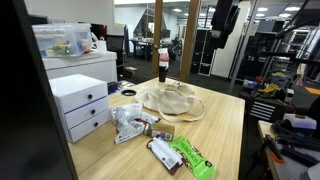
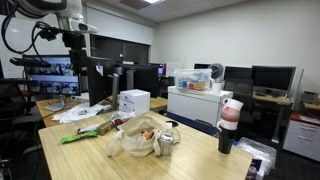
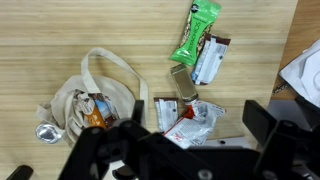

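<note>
White-and-red snack packet [image 3: 192,122] lies at lower centre of the wrist view, under your gripper [image 3: 185,158] with jaws spread wide; descending off-centre, you could snag the cloth bag [image 3: 65,100] at lower left

Legend: no lettering is legible; print on the green wrapper [image 3: 193,32], the packets [image 3: 210,60] beside the cloth bag [image 3: 85,100] and the stack of cups [image 1: 163,60] behind it is too small to read.

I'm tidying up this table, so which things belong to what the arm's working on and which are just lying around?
In hand: claw, open above crinkled white snack bag, green packet, brown-and-white wrapper, cloth tote bag.
Lying about: white drawer unit, stack of cups, clear storage bin.
</note>
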Robot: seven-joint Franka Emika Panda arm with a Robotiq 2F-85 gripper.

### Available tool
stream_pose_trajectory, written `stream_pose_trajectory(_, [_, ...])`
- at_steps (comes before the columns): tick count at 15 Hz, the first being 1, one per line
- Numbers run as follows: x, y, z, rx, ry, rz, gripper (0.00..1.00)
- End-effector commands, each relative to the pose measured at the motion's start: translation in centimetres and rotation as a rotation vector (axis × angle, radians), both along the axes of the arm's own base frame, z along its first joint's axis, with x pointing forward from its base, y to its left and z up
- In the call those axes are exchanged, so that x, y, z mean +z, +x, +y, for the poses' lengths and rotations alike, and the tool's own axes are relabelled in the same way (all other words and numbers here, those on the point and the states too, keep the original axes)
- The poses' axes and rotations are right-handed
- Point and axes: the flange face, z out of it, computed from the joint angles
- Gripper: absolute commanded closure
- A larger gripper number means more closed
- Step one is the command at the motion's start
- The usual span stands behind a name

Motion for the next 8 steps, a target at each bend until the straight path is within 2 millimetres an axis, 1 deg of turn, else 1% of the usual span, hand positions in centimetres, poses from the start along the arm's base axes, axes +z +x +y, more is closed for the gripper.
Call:
stream_pose_trajectory(1, [0.2, 1.1, -2.3, -0.087, 0.006, -0.016, 0.00])
stream_pose_trajectory(5, [0.3, 2.3, -4.9, -0.156, -0.002, -0.037, 0.00])
stream_pose_trajectory(7, [0.3, 2.5, -5.5, -0.177, -0.005, -0.036, 0.00])
stream_pose_trajectory(8, [0.4, 1.9, -5.1, -0.143, 0.012, -0.030, 0.00])
